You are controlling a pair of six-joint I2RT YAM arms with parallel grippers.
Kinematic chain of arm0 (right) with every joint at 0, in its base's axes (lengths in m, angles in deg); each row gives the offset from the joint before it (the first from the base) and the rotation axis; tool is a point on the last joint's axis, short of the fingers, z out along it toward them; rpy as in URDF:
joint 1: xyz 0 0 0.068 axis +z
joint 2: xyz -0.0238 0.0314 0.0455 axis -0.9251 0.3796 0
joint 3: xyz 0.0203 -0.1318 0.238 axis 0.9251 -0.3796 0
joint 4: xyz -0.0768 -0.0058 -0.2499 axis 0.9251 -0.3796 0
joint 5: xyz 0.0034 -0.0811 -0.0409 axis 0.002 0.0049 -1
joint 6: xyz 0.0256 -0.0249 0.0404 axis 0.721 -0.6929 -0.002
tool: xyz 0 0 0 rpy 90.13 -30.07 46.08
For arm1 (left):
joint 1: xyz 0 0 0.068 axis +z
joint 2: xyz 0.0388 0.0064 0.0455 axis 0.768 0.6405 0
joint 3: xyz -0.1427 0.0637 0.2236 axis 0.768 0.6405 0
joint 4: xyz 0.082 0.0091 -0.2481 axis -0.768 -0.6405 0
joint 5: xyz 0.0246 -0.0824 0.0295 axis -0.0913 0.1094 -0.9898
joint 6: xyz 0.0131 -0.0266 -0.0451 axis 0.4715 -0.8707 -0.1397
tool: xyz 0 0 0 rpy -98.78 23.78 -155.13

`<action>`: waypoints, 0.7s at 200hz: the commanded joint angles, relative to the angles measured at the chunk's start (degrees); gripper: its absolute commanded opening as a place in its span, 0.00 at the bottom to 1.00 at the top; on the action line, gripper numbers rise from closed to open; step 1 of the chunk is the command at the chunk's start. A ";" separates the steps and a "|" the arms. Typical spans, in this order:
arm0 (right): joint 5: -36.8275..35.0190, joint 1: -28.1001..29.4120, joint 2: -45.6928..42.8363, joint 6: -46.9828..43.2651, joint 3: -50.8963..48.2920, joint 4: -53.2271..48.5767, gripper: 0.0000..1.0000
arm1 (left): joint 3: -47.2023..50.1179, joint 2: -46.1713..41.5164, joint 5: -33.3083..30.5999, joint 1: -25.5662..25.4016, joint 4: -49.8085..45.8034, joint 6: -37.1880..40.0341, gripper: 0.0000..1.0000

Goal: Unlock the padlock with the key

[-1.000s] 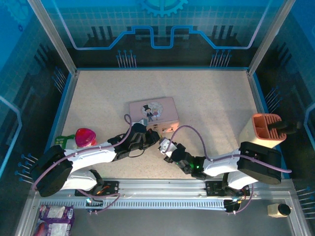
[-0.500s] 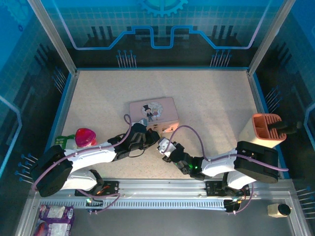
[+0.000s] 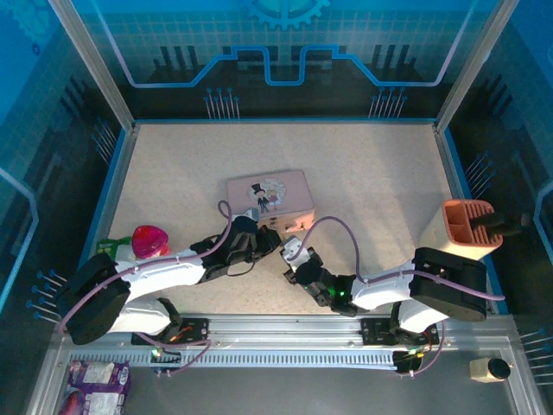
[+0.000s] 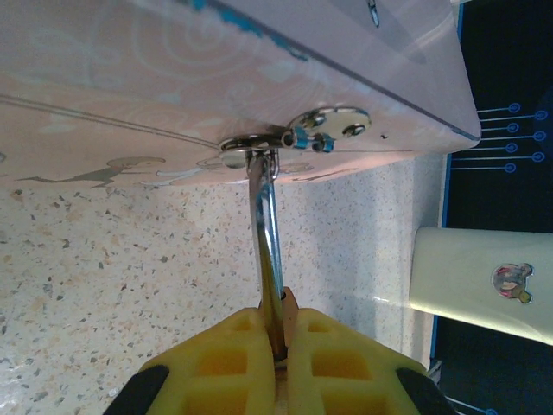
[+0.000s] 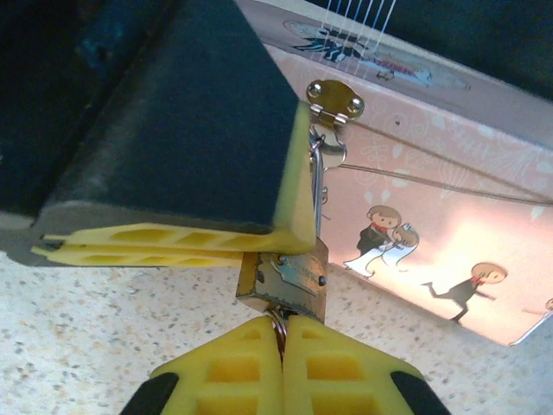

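The small brass padlock (image 5: 283, 278) hangs by its thin silver shackle (image 4: 266, 216) from the hasp (image 4: 259, 147) on the front of the pink tin (image 3: 270, 194). My left gripper (image 4: 278, 324) is shut on the padlock's body, and a sliver of brass (image 4: 291, 304) shows between its yellow fingers. In the right wrist view those left fingers (image 5: 173, 233) come in from the left, just above the padlock. The key (image 5: 276, 322) shows as a thin metal ring-like end sticking out of the padlock's underside. My right gripper (image 5: 282, 333) is shut on it. From above, both grippers meet at the tin's front edge (image 3: 281, 238).
A pink and green item (image 3: 149, 240) sits by the left wall. A cream and orange holder (image 3: 467, 226) stands at the right, and its cream side (image 4: 484, 277) shows in the left wrist view. Speckled tabletop (image 3: 371, 173) spreads behind the tin.
My right gripper has moved a little to the padlock's underside, and its jaws have closed on the key. The left gripper has kept its hold without moving.
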 commanded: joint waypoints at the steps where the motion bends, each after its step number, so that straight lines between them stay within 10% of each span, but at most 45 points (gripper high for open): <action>1: 3.02 -0.33 -1.37 12.98 1.06 0.81 0.01 | -1.37 -0.75 0.57 -0.46 4.15 2.41 0.00; 140: 15.41 -5.83 -7.47 28.57 -5.40 -0.05 0.00 | -3.78 0.14 -2.97 -0.66 -4.39 9.23 0.12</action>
